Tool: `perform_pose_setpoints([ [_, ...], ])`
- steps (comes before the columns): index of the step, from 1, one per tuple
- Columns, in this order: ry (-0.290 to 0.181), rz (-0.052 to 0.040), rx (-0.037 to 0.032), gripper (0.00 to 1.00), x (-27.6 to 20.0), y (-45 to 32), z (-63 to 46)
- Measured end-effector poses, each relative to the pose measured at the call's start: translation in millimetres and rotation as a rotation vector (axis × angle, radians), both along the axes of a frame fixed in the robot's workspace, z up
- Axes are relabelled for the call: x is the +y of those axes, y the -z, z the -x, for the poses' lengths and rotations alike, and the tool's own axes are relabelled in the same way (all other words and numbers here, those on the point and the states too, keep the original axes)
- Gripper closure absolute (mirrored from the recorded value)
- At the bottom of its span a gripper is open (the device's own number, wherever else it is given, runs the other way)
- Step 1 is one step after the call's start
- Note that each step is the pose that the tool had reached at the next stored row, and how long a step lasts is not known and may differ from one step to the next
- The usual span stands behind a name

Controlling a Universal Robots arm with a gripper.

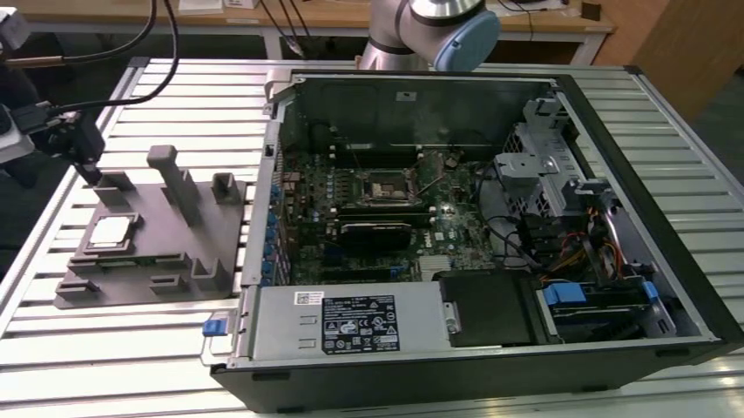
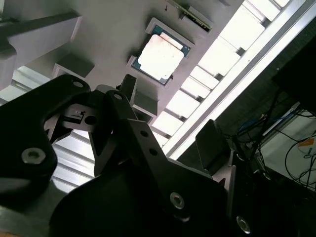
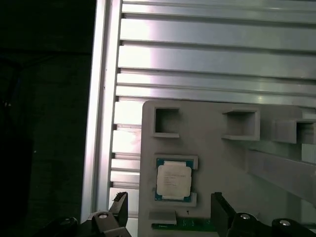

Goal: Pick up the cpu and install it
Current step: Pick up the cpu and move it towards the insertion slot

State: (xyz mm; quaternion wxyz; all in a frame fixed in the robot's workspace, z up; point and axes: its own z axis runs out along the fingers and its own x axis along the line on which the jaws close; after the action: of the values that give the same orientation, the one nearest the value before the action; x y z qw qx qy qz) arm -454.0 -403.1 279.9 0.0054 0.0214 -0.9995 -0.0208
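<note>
The cpu (image 1: 111, 231), a small square chip with a pale metal top, lies flat in a recess of the grey fixture block (image 1: 174, 252) at the exterior view's left. It also shows in both wrist views, as the cpu (image 3: 174, 179) and the cpu (image 2: 162, 52). My gripper (image 1: 89, 172) hangs above the fixture's far corner, a little beyond the chip. In the first wrist view the gripper (image 3: 169, 207) is open, its fingertips (image 3: 118, 203) spread wider than the chip and holding nothing. The motherboard socket (image 1: 384, 187) sits inside the open computer case.
The open computer case (image 1: 651, 218) takes up the middle and the exterior view's right of the ribbed metal table (image 1: 139, 348). Upright posts (image 1: 174, 178) rise from the fixture near the chip. Cables (image 1: 117, 52) hang at the far left, and the table edge (image 3: 98, 123) runs close to the fixture.
</note>
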Motion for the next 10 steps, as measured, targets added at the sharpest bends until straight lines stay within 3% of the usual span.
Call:
perform_pose_setpoints([
  [10, 0.0, 0.0001, 0.0002, 0.24, 0.0, 10.6, -2.9],
])
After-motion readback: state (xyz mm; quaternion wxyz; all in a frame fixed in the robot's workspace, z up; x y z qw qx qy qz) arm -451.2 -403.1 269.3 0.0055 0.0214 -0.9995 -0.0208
